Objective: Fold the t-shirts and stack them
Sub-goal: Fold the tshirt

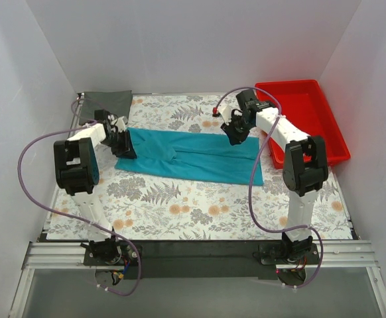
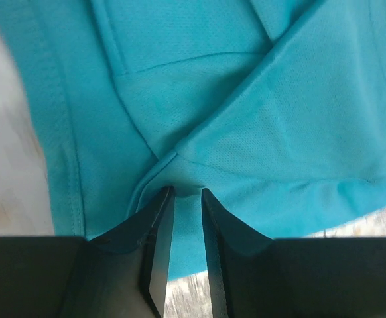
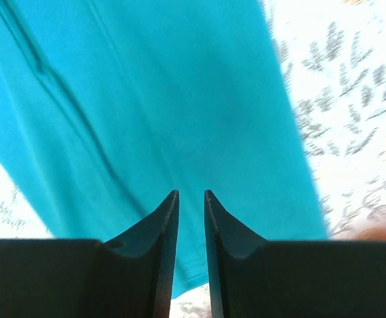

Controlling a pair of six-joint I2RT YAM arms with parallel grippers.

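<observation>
Though partly covered, teal t-shirt [image 1: 193, 158]

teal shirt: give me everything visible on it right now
The teal t-shirt is thin knit cloth, folded into a long strip flat across the floral table cloth, layers overlapping near its left end. The left gripper sits at that end, fingers narrowly apart; a pinch cannot be confirmed. The right gripper hangs open above its right part.

Left arm [image 1: 77, 162]: elbow raised, forearm reaching forward and inward. Left gripper [image 2: 186, 192] low, pointing down; jaws a narrow slit apart, grip unclear. Right arm [image 1: 304, 159]: elbow high, forearm angled inward. Right gripper [image 3: 191, 193] tilted down, jaws slightly parted
</observation>
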